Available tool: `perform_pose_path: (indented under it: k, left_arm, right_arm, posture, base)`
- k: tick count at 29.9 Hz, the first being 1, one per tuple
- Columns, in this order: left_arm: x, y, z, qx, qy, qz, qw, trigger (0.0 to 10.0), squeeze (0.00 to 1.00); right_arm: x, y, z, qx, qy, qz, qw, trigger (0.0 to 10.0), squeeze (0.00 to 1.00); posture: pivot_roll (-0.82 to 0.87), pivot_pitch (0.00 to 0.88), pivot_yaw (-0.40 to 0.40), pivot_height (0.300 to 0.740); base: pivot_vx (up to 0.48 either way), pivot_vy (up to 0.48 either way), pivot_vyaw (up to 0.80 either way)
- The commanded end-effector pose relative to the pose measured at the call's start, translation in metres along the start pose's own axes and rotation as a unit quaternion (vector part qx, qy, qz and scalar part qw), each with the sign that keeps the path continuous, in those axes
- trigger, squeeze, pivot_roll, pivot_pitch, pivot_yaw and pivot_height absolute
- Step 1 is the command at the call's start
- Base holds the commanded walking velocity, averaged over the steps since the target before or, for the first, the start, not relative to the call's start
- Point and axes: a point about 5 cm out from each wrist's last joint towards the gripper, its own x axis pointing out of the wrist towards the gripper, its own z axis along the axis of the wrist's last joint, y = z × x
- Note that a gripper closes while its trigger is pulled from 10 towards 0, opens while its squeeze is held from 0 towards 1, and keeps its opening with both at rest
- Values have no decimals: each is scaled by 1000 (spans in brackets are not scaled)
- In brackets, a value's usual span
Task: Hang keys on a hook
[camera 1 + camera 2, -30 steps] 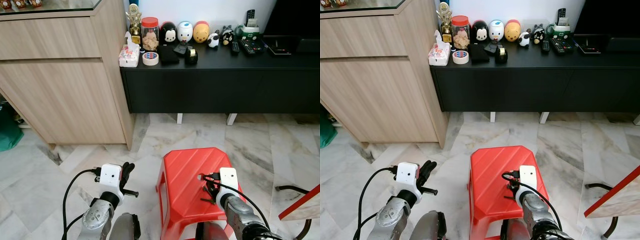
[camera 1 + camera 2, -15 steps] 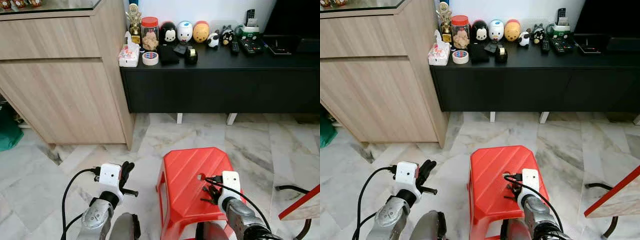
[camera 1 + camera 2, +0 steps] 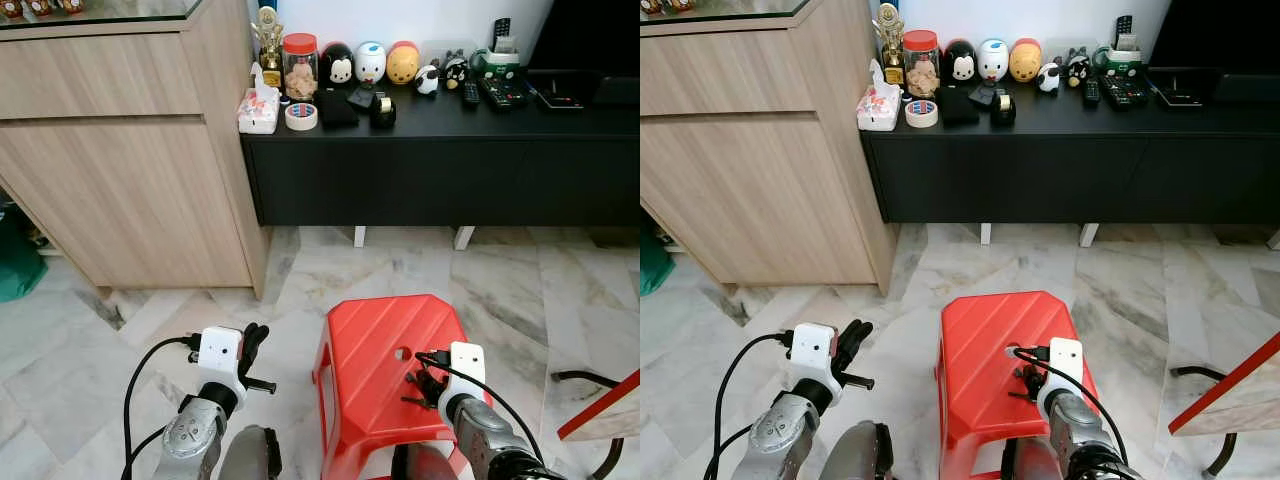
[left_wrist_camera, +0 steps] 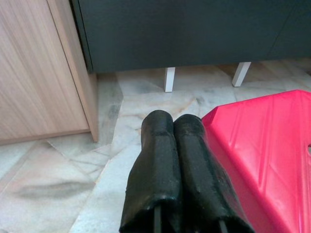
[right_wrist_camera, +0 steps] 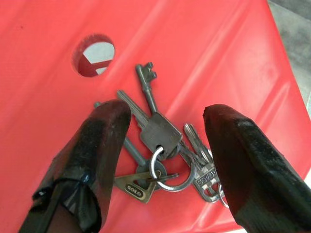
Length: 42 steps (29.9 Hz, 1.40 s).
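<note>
Keys (image 5: 160, 145) between right hand (image 5: 167, 121) fingers

We see a red stool (image 3: 385, 365) low down at 6 o'clock, standing on a marble floor (image 3: 500, 280). It has a round hole (image 3: 403, 353) in its seat. At 12 o'clock a long black bench (image 3: 450, 150) carries a red-lidded jar (image 3: 299, 68), a roll of tape (image 3: 301, 117), three round toy faces (image 3: 370, 63) and some remotes (image 3: 497, 92). At 10 o'clock stands a wooden cabinet (image 3: 120, 150).
</note>
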Motion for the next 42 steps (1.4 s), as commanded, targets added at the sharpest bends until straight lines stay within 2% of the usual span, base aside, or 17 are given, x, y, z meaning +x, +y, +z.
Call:
perform_pose_path:
  k: [1, 16, 17, 18, 19, 20, 42]
  left_arm:
    - [-1, 0, 0, 7, 5, -6, 1000, 10000, 0]
    - [-2, 1, 1, 11, 7, -7, 1000, 10000, 0]
    - [-2, 1, 0, 11, 7, -7, 1000, 10000, 0]
    - [-2, 1, 0, 11, 7, -7, 1000, 10000, 0]
    - [-2, 1, 0, 11, 7, -7, 1000, 10000, 0]
    - [-1, 1, 0, 11, 7, -7, 1000, 10000, 0]
    - [0, 1, -1, 10, 9, -4, 1000, 10000, 0]
  right_arm:
    - [-1, -4, -9, 8, 20, -8, 1000, 10000, 0]
    - [-2, -2, -14, 8, 34, -3, 999, 10000, 0]
    - [-2, -2, -15, 7, 35, -2, 999, 1961, 0]
    - [-2, -2, -15, 7, 35, -2, 999, 1961, 0]
    - [-2, -1, -15, 6, 36, -1, 999, 549, 0]
    - [-2, -1, -16, 5, 37, -1, 999, 196, 0]
    - [-2, 1, -16, 2, 35, 4, 999, 0, 0]
  posture:
    - [65, 90, 23, 613]
    - [71, 93, 27, 613]
    - [71, 93, 27, 613]
    - [71, 93, 27, 613]
    - [72, 93, 28, 613]
    - [71, 92, 28, 613]
    - [67, 88, 23, 613]
  base:
    - [0, 0, 0]
    - [0, 0, 0]
    - [0, 0, 0]
    - [0, 0, 0]
    - [0, 0, 0]
    - [0, 0, 0]
    - [0, 0, 0]
